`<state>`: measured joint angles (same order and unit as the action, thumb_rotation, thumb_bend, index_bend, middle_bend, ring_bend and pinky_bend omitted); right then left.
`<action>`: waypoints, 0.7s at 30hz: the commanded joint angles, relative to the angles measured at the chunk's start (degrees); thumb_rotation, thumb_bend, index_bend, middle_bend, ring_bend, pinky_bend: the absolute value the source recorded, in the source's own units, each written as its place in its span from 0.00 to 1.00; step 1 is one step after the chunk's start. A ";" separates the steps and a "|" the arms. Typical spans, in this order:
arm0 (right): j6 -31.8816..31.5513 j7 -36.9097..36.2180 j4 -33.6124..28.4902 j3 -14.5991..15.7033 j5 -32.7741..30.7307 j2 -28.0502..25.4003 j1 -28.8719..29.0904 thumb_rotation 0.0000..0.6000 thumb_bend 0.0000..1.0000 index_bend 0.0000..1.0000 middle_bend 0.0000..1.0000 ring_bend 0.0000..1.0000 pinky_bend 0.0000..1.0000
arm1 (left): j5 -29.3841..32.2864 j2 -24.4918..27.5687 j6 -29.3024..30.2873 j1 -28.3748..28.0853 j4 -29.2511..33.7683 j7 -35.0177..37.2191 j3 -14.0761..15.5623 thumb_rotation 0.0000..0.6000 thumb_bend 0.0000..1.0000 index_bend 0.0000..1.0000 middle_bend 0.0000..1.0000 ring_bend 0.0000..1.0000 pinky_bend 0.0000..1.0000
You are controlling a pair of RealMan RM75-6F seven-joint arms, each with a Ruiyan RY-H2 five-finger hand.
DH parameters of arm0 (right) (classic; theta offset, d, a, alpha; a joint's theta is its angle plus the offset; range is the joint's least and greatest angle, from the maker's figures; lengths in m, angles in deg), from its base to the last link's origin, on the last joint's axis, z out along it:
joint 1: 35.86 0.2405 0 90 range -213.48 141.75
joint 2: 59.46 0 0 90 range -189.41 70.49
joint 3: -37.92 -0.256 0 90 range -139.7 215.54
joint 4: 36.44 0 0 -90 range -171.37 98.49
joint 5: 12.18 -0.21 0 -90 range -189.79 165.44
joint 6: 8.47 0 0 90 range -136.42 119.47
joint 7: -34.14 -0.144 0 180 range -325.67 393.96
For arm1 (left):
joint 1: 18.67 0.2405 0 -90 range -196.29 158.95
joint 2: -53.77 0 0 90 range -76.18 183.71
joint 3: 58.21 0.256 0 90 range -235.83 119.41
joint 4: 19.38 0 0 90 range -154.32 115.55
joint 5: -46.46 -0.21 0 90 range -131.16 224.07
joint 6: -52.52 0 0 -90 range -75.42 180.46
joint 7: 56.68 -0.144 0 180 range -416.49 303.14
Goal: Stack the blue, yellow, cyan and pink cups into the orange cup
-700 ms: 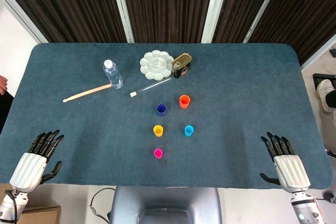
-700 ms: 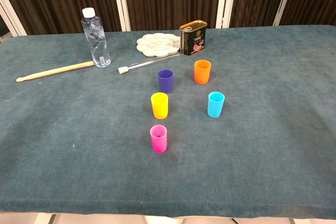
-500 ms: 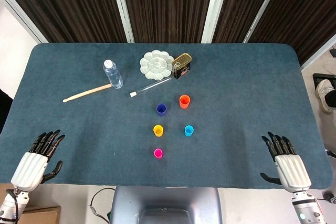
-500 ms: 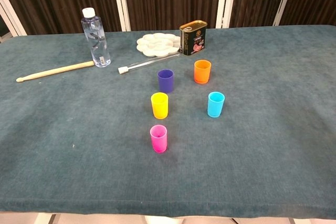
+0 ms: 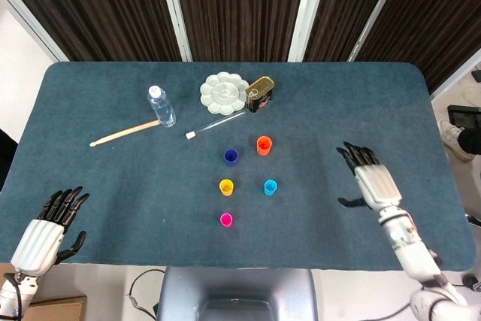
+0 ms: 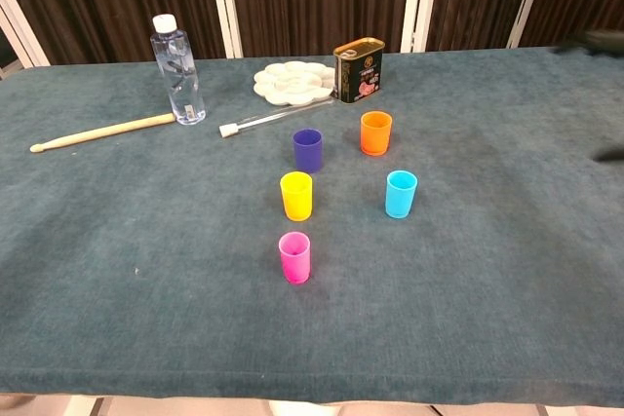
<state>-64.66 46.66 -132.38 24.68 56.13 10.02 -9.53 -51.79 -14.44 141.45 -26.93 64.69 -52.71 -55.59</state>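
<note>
Five small cups stand upright and apart on the blue-grey table. The orange cup (image 5: 264, 145) (image 6: 375, 132) is farthest back, with the blue cup (image 5: 231, 157) (image 6: 308, 150) to its left. The yellow cup (image 5: 226, 186) (image 6: 296, 196) and cyan cup (image 5: 270, 186) (image 6: 401, 193) sit nearer, and the pink cup (image 5: 226, 219) (image 6: 294, 257) is nearest. My right hand (image 5: 371, 178) hovers open to the right of the cyan cup, fingers spread, holding nothing. My left hand (image 5: 46, 229) rests open at the front left corner, far from the cups.
Behind the cups lie a white paint palette (image 5: 224, 92), a dark tin can (image 5: 259, 94), a glass tube with a white cap (image 5: 215, 124), a water bottle (image 5: 161, 105) and a wooden stick (image 5: 124, 133). The table edge (image 5: 240, 267) runs close to my hands.
My right hand has moved from the front right edge forward and left toward the cups. The left hand has barely shifted. The cups have not moved.
</note>
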 commanded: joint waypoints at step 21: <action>13.09 15.80 32.46 -7.24 -29.62 32.54 32.79 1.00 0.41 0.39 0.00 0.00 0.00 | -0.45 0.83 0.42 0.22 -0.13 1.37 0.34 1.00 0.43 0.00 0.00 0.00 0.08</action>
<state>-51.52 62.81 -100.54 17.38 26.26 41.91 22.80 -52.26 -13.61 141.87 -26.72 64.55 -51.34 -55.25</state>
